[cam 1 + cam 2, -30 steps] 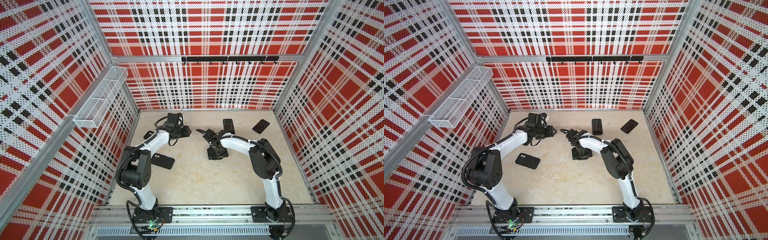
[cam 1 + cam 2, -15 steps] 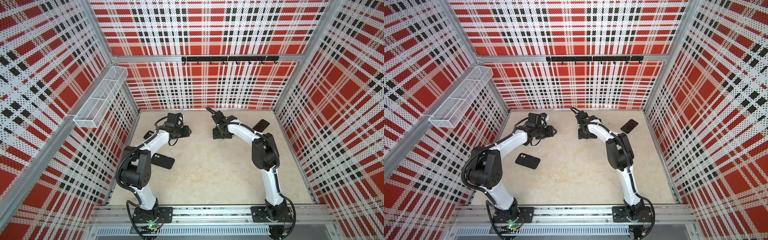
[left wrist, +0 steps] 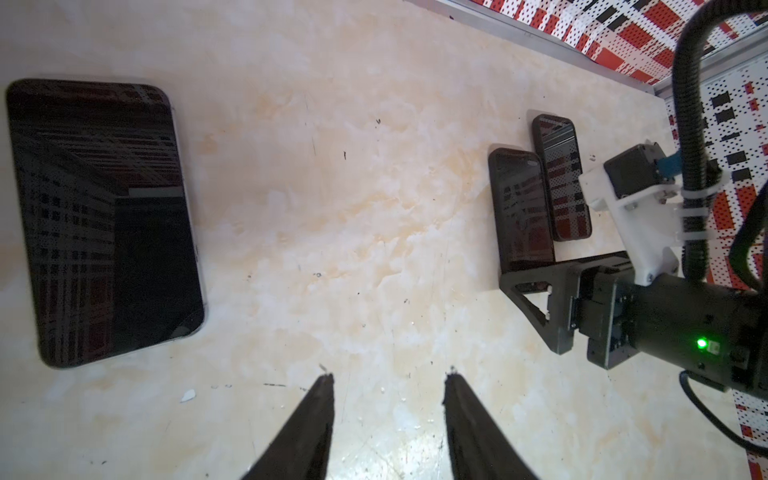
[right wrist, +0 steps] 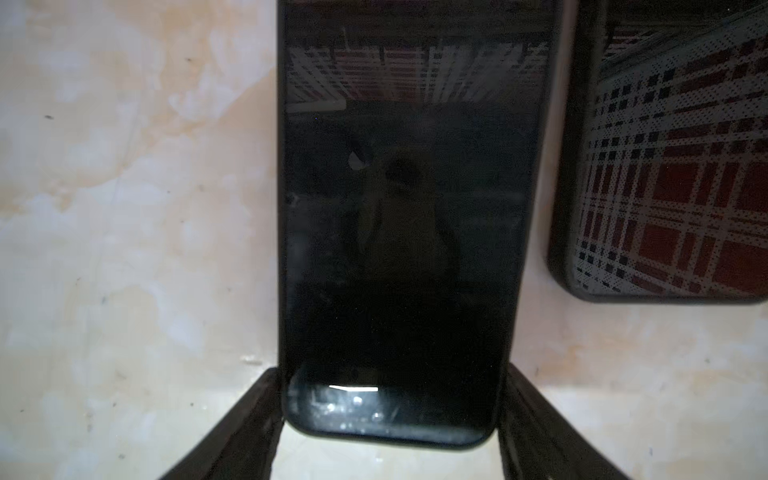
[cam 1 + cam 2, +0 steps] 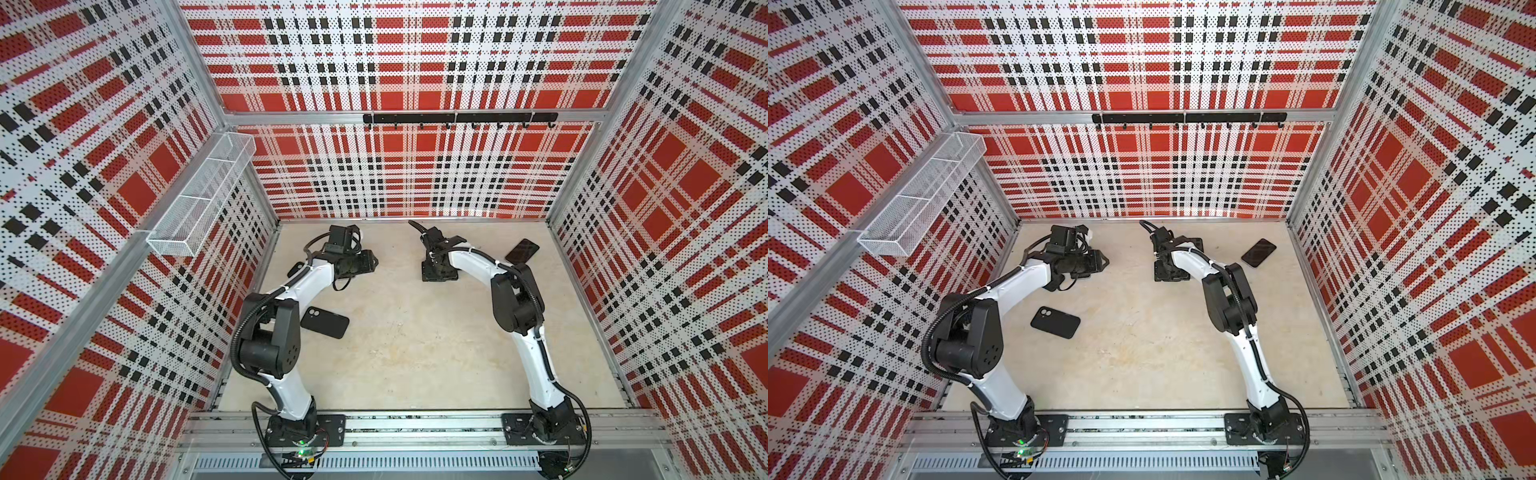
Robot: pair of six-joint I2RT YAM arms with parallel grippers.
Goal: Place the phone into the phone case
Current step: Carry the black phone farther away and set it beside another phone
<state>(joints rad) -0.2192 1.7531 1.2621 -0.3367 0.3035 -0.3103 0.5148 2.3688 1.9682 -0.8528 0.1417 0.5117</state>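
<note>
Three plaid walls (image 5: 415, 166) enclose a beige marbled desk (image 5: 415, 353). Near its left edge lies the case (image 5: 324, 322), seen in both top views only. Right claw (image 4: 390, 368) grips a phone (image 4: 399, 208) by its long edges near the back edge, beside another phone (image 4: 673, 187); left claw (image 3: 389, 376) stands half open, empty.

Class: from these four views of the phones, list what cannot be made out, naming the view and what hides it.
1. held phone: far end cut off by the right wrist view's top edge; hidden behind the right gripper in both top views.
2. neighbouring phone: cut off by that view's right edge.
3. small dark object: in a top view, mostly behind the left arm; too small to identify.
</note>
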